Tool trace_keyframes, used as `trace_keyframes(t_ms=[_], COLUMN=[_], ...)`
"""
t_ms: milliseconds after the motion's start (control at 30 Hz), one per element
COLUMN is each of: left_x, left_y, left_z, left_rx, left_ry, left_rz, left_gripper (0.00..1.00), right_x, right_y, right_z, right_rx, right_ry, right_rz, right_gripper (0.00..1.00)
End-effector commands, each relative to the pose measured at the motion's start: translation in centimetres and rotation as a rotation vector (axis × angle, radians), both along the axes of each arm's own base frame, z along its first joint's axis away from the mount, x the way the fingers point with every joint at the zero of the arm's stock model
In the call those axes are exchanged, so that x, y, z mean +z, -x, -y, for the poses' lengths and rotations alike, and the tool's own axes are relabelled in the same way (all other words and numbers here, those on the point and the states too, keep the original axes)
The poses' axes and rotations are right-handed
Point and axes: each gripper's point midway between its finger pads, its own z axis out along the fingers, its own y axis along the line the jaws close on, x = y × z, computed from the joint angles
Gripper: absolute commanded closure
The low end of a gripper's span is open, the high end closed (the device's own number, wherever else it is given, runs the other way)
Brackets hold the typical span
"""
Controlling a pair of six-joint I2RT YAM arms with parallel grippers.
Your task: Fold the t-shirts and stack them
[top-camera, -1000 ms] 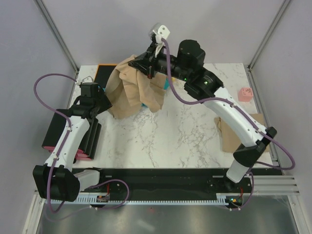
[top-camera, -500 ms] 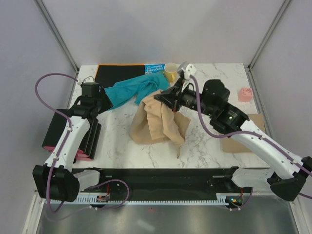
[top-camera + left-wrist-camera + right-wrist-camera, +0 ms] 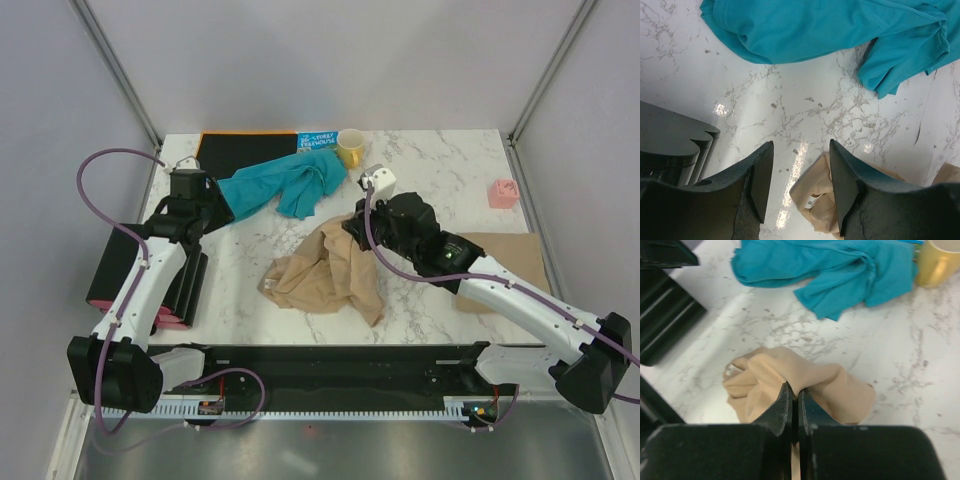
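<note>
- Left of the yellow mug (image 3: pixel 351 148), our left gripper (image 3: pixel 799 185) hangs spread and empty, and the teal t-shirt (image 3: pixel 285 185) lies unfolded.
- Nearer us than the mug, our right gripper (image 3: pixel 794 395) pinches the crumpled tan t-shirt (image 3: pixel 325 275).
- Right of the mug, another tan t-shirt (image 3: pixel 512 250) looks folded, so we judge two remain.

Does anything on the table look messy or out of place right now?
Yes. The tan t-shirt lies crumpled in a heap mid-table, a fold pinched in the right gripper, rather than spread flat. The teal garment is bunched up beside the yellow mug, also unfolded. Nothing looks spilled or damaged.
</note>
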Motion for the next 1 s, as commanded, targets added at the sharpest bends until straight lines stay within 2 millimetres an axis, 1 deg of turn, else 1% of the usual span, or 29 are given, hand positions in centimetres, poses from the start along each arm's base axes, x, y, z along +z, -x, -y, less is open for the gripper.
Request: trace_keyframes(t_ms=[0,67,133,233,333,367,400,433,500,533,600,700,767,800,833,867,933,967], left_x=[0.9,0.9,0.9,1.1,1.3,1.3,1.3,1.4,1.4,1.6,1.7,2.1,2.2,2.2,2.2,2.4,2.7,2.7], left_y=[-0.6,-0.7,-0.7,-0.5,-0.4,-0.4,-0.4,-0.4,-0.4,-0.4,-0.3,-0.3,-0.3,-0.2,-0.2,-0.2,-0.2,-0.3], left_z=[0.3,0.3,0.3,0.0,0.0,0.1,0.1,0.2,0.3,0.4,0.4,0.4,0.4,0.4,0.4,0.5,0.6,0.7], left_rx=[-0.033,-0.034,-0.036,-0.025,-0.024,-0.027,-0.031,-0.032,-0.037,-0.038,-0.039,-0.043,-0.043,-0.043,-0.044,-0.046,-0.046,-0.051], left_ry=[-0.02,-0.019,-0.022,-0.032,-0.036,-0.036,-0.035,-0.035,-0.035,-0.036,-0.038,-0.039,-0.042,-0.042,-0.041,-0.037,-0.029,-0.025], left_rz=[0.031,0.033,0.033,0.041,0.048,0.048,0.048,0.051,0.049,0.057,0.062,0.075,0.08,0.078,0.08,0.084,0.093,0.093], left_gripper=[0.44,0.44,0.44,0.44,0.44,0.44,0.44,0.44,0.44,0.44,0.44,0.44,0.44,0.44,0.44,0.44,0.44,0.44], right_x=[-0.6,-2.1,-3.0,-4.6,-5.4,-5.7,-5.9,-5.9,-6.0,-5.9,-5.2,-3.3,-1.1,-0.4,1.0,1.8,3.1,3.4], right_y=[-1.8,-1.6,-1.5,-1.7,-1.9,-2.1,-2.1,-2.3,-2.5,-2.6,-2.7,-3.1,-3.7,-3.8,-3.9,-3.9,-3.7,-3.5], right_z=[3.7,3.9,3.8,4.7,5.5,5.6,5.7,5.8,6.0,6.0,6.4,7.9,9.5,9.9,9.7,9.8,8.7,7.6], right_rx=[-0.194,-0.195,-0.189,-0.225,-0.259,-0.271,-0.276,-0.296,-0.313,-0.32,-0.337,-0.364,-0.424,-0.439,-0.442,-0.45,-0.436,-0.386], right_ry=[0.103,0.127,0.142,0.185,0.199,0.202,0.207,0.199,0.202,0.201,0.198,0.251,0.272,0.258,0.214,0.177,0.078,0.039], right_rz=[0.044,0.015,-0.001,-0.016,-0.031,-0.04,-0.05,-0.059,-0.058,-0.056,-0.033,0.047,0.106,0.112,0.12,0.12,0.105,0.101], right_gripper=[1.0,1.0,1.0,1.0,1.0,0.91,0.73,0.39,0.4,0.38,0.35,0.37,0.37,0.38,0.38,0.39,0.39,0.39])
